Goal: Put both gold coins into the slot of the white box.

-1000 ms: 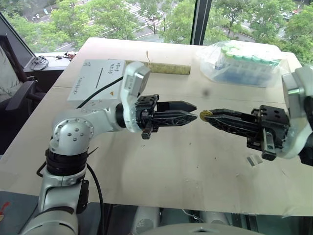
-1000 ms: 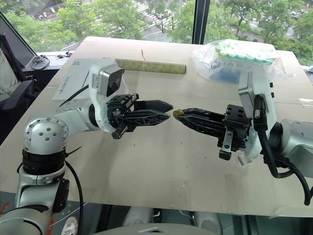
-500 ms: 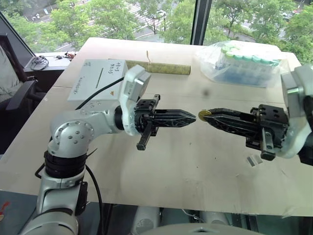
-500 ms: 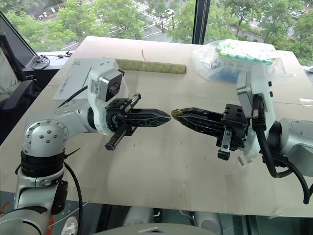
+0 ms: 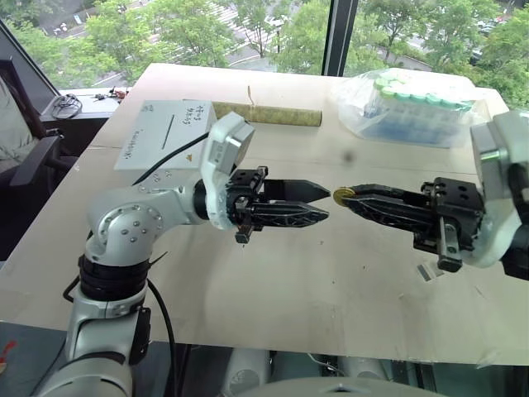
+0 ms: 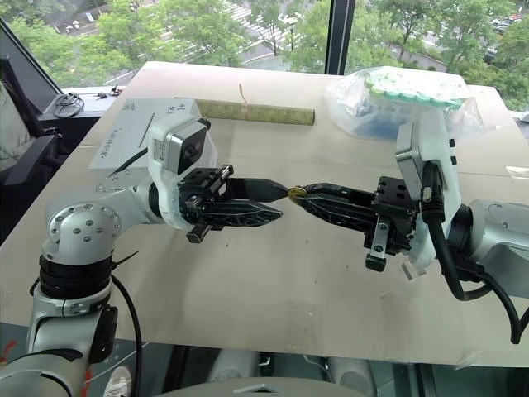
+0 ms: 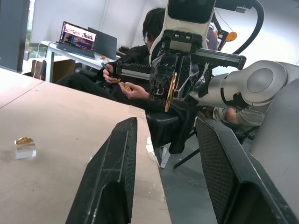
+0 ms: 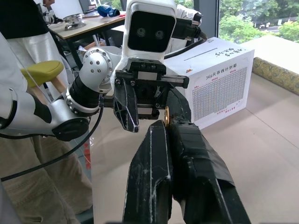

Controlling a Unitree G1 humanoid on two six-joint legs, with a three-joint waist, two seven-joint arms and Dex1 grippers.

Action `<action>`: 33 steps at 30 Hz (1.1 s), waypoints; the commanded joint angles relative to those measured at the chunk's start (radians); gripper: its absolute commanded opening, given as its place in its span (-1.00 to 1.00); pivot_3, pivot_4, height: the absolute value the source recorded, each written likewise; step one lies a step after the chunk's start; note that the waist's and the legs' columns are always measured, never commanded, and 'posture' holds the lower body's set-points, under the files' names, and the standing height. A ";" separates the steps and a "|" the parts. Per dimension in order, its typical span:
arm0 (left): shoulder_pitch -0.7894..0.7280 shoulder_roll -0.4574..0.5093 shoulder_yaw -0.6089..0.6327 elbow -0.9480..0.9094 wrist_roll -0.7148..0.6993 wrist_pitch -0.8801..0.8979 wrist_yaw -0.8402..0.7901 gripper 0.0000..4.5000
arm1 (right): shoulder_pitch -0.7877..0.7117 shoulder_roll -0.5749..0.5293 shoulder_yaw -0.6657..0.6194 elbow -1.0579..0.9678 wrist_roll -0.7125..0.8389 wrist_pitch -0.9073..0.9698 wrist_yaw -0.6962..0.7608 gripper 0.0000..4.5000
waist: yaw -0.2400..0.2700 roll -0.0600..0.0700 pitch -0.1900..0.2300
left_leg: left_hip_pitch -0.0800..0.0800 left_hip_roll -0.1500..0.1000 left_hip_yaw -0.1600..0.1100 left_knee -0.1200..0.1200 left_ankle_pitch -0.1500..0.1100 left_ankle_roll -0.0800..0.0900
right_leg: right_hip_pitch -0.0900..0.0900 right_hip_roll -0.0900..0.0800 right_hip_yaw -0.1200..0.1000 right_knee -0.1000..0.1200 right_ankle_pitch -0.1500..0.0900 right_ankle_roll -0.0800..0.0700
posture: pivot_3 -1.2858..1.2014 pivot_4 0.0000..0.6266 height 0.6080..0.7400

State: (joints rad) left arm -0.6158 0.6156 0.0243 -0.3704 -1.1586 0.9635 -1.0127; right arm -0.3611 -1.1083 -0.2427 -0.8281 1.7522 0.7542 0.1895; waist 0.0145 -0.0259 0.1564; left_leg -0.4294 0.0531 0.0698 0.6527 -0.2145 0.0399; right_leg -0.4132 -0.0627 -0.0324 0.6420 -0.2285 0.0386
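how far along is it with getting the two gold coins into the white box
Done: nothing visibly in the white box yet. In hand: the right gripper pinches one gold coin at its tips, facing the open left gripper above the table, apparently for a handover. Left: the second coin lies on the table; both must go into the slot.

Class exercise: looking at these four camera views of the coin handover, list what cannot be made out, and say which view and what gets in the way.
- The white box: its near corner is hidden behind the left arm in the eye views.
- Its handwriting: too small to read.
- The gold coin in the right gripper: partly covered by the fingertips.
- The bag of tubes: tube labels too small.
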 commanded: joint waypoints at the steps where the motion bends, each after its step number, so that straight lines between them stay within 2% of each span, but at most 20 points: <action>1: -0.007 -0.015 -0.008 -0.002 0.010 -0.020 -0.018 -0.18 | -0.026 0.001 0.007 0.000 -0.008 -0.018 0.016 -1.00 | 0.000 0.000 0.000 | 0.000 0.000 0.000 0.000 0.000 0.000 | 0.000 0.000 0.000 0.000 0.000 0.000 | 0.03 -0.52 1.00; 2: -0.007 -0.018 -0.010 -0.003 0.016 -0.023 -0.021 -0.30 | -0.031 0.003 0.013 0.002 -0.011 -0.018 0.019 -1.00 | 0.000 0.000 0.000 | 0.000 0.000 0.000 0.000 0.000 0.000 | 0.000 0.000 0.000 0.000 0.000 0.000 | 0.03 -0.52 1.00; 12: 0.006 -0.034 -0.011 -0.018 0.014 -0.026 -0.022 -0.30 | -0.050 0.017 0.047 0.020 -0.040 -0.012 0.050 -1.00 | 0.000 0.000 0.000 | 0.000 0.000 0.000 0.000 0.000 0.000 | 0.000 0.000 0.000 0.000 0.000 0.000 | 0.03 -0.52 1.00; 15: 0.010 -0.035 -0.010 -0.022 0.018 -0.030 -0.024 -0.66 | -0.053 0.021 0.053 0.022 -0.047 -0.011 0.055 -1.00 | 0.000 0.000 0.000 | 0.000 0.000 0.000 0.000 0.000 0.000 | 0.000 0.000 0.000 0.000 0.000 0.000 | 0.03 -0.52 1.00; 33: 0.000 -0.037 0.005 0.000 -0.015 -0.014 -0.014 -0.66 | -0.030 0.019 0.050 0.016 -0.066 -0.005 0.079 -1.00 | 0.000 0.000 0.000 | 0.000 0.000 0.000 0.000 0.000 0.000 | 0.000 0.000 0.000 0.000 0.000 0.000 | 0.03 -0.52 1.00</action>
State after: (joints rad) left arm -0.6028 0.5812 0.0012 -0.3620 -1.1443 0.9498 -1.0276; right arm -0.3924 -1.0907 -0.1733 -0.8060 1.6883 0.7588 0.2592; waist 0.0145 -0.0259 0.1564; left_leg -0.4295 0.0533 0.0698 0.6527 -0.2145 0.0399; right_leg -0.4133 -0.0627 -0.0325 0.6420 -0.2285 0.0386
